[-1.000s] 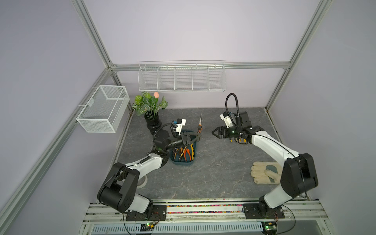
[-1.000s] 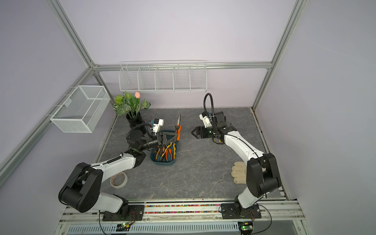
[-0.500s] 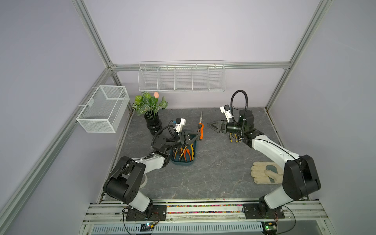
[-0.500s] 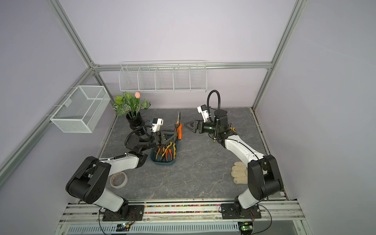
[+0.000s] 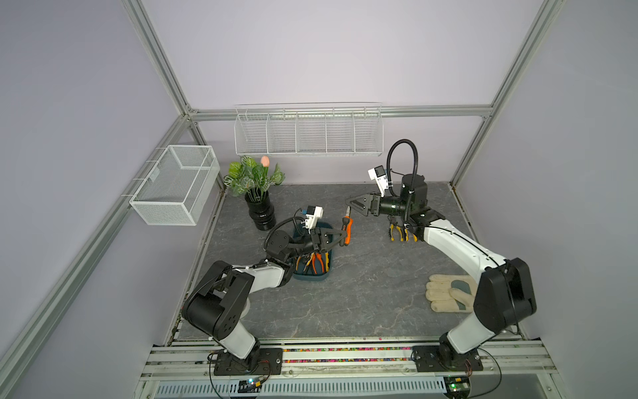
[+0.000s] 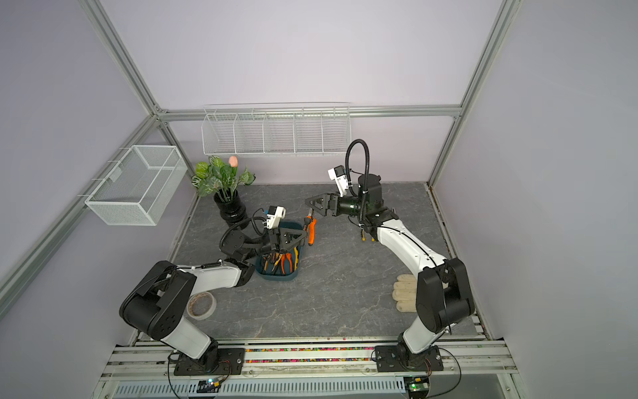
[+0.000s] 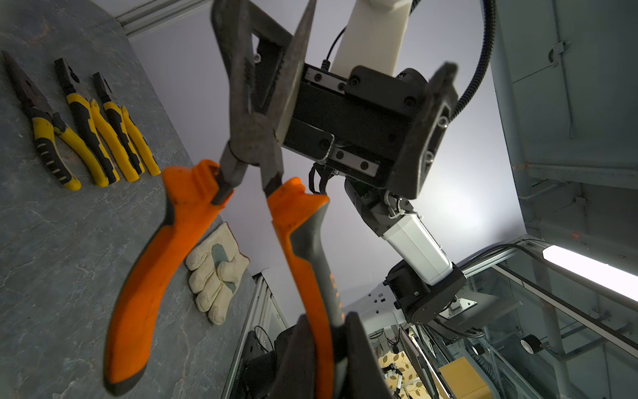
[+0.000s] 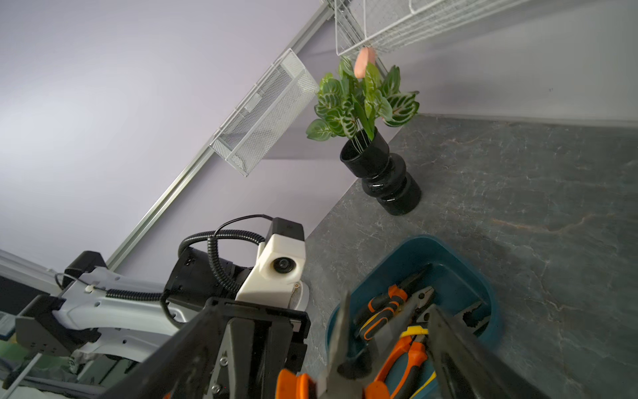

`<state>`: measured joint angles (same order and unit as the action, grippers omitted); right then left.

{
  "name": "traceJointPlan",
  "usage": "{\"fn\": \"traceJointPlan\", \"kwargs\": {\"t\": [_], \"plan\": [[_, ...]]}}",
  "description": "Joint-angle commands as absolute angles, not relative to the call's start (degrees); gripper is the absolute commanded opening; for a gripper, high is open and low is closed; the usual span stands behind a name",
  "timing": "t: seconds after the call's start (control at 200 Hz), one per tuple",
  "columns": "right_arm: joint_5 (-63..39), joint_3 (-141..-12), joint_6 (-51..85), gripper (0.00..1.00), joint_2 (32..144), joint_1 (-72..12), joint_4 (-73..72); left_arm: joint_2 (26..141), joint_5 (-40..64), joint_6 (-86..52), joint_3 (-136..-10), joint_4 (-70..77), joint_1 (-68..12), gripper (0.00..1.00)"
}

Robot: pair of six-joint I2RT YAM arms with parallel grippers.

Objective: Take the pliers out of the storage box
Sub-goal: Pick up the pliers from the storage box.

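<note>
Orange-handled pliers [image 5: 346, 226] stand nearly upright in the air well above the table, just to the right of the storage box [image 5: 312, 276]. The left end effector [image 5: 340, 239] is clamped on one handle only, low down near its end. In the left wrist view the other handle hangs spread and free. The right end effector [image 5: 354, 206] is wide open and level with the dark metal nose. The right wrist view shows that nose between its two fingers, though I cannot tell whether either finger touches it.

This looks like a handover. The tool is probably heavy for its size and stiff, but its pivot is loose, so the free handle may swing when the grip changes. The tapered nose is bare steel and likely slippery. A hold close to the pivot, or across both rubbery handles, seems safer than one at the tip.

Further out, several more pliers [image 5: 316, 262] lie crossed in the box. Three yellow-handled pliers [image 5: 398, 233] lie side by side on the table [image 5: 362, 276] beside the right arm, with a pale work glove [image 5: 448, 297] nearer its base.
</note>
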<state>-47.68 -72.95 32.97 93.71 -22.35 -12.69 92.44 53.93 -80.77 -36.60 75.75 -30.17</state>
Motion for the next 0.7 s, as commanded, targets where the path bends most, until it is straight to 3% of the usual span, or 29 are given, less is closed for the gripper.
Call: {"fn": "traceJointPlan", "kwargs": {"t": [0.0,0.21,0.435,0.695], "plan": [[-46.25,-74.51,32.52,0.92,96.11,-22.61,-10.26,92.30,55.50,-83.63,-38.92,80.51,-30.41,0.00],[-44.88,-75.07,31.62,0.86,97.17,-22.76,-8.78,91.27,55.94,-82.36,-38.89,78.57,-30.49,0.00],[-46.70,-75.37,34.65,0.46,97.87,-23.06,-11.90,91.10,56.12,-81.03,-38.80,76.98,-30.53,0.00],[-48.23,-74.26,38.37,0.37,98.07,-23.18,-15.03,91.45,56.20,-80.76,-38.91,76.90,-30.59,0.00]]}}
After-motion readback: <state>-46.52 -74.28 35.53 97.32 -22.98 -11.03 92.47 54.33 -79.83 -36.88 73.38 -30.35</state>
